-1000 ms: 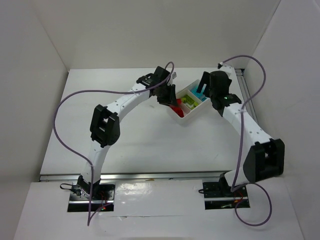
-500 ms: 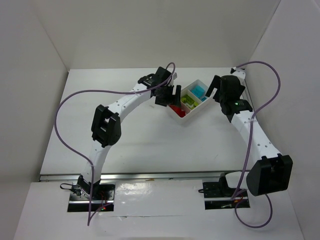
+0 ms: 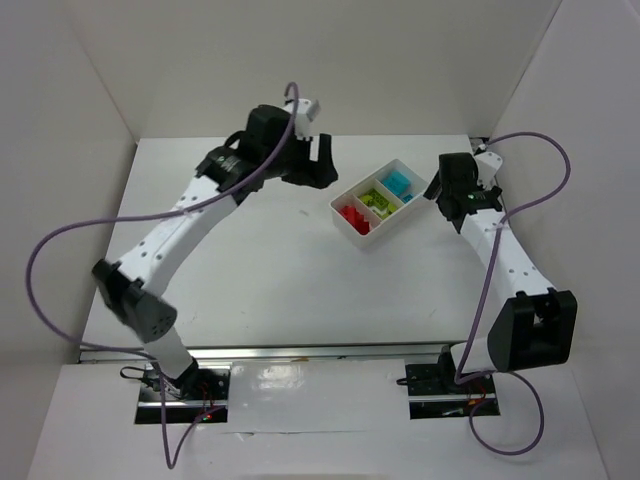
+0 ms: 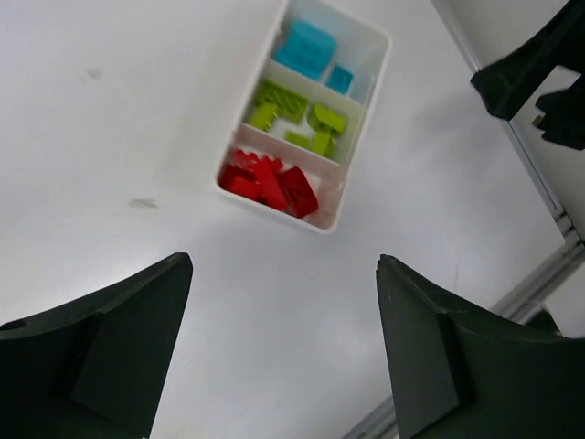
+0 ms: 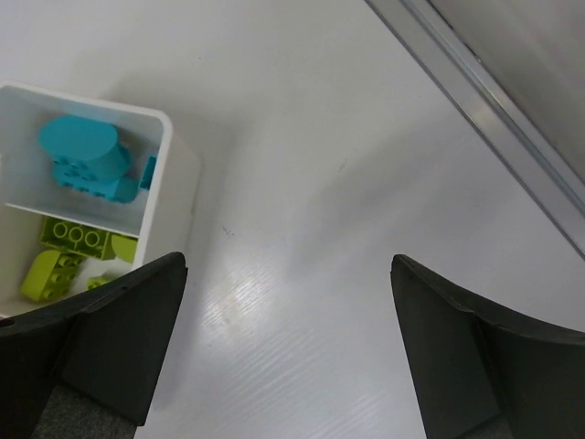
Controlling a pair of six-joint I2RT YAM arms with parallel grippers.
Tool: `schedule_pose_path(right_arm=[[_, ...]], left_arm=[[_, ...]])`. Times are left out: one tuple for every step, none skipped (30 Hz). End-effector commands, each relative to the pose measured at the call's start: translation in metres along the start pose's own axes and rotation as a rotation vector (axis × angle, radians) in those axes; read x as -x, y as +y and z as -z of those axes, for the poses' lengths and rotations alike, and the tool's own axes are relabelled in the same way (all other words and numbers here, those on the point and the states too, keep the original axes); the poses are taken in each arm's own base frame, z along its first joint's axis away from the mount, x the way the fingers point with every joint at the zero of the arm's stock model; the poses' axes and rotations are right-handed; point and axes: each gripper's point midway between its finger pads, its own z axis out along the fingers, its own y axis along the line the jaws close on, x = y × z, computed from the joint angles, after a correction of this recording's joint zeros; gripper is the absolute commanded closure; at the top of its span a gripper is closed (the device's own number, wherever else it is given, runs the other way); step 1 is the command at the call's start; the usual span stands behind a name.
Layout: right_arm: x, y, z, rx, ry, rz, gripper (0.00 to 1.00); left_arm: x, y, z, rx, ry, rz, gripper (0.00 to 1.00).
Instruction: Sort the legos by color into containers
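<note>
Toward the back right of the table, in the top view, sits the white tray with its three compartments filled by color: red bricks at the near-left end, lime green bricks in the middle, cyan bricks at the far-right end. Its long axis runs on a diagonal, from near-left up to far-right. The left gripper hangs just beside the tray's left corner, raised above the table and apart from it. The right gripper hangs close off the cyan end. Purple cables loop from both arms; both pairs of fingers are spread wide.

Below the left wrist camera, the tray lies whole in view between the two dark fingers of the left gripper, which stand wide apart. The red bricks are piled in the nearest cell, the green bricks are scattered in the middle one, and the cyan bricks lie in the farthest one. The tray's long side leans up and to the right.

Under the right wrist camera, only the tray's corner shows at left, with cyan bricks above green bricks. The right gripper has its fingers spread wide over bare table, one finger overlapping the tray's lower edge. A metal rail crosses the upper right corner.
</note>
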Motion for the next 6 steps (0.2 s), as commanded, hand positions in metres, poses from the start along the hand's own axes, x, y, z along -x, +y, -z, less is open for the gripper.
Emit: schedule_pose_path(right_arm=[[0.012, -0.012, 0.003, -0.066, -0.027, -0.043, 0.0], [0.011, -0.012, 0.003, -0.066, -0.027, -0.043, 0.0], [0.005, -0.014, 0.001, -0.073, -0.016, -0.034, 0.0], [-0.001, -0.017, -0.001, -0.081, -0.004, -0.024, 0.0], [-0.004, -0.018, 0.0, -0.074, 0.001, -0.025, 0.0], [-0.001, -0.017, 0.003, -0.069, -0.006, -0.039, 0.0]], left_arm=[[0.012, 0.036, 0.029, 0.158, -0.093, -0.1, 0.08], [0.015, 0.049, 0.044, 0.218, -0.121, -0.104, 0.08], [0.002, 0.058, 0.043, 0.246, -0.092, -0.113, 0.08], [-0.002, 0.061, 0.047, 0.262, -0.092, -0.113, 0.08], [-0.005, 0.063, 0.05, 0.272, -0.09, -0.113, 0.08], [-0.009, 0.072, 0.058, 0.302, -0.094, -0.108, 0.08]])
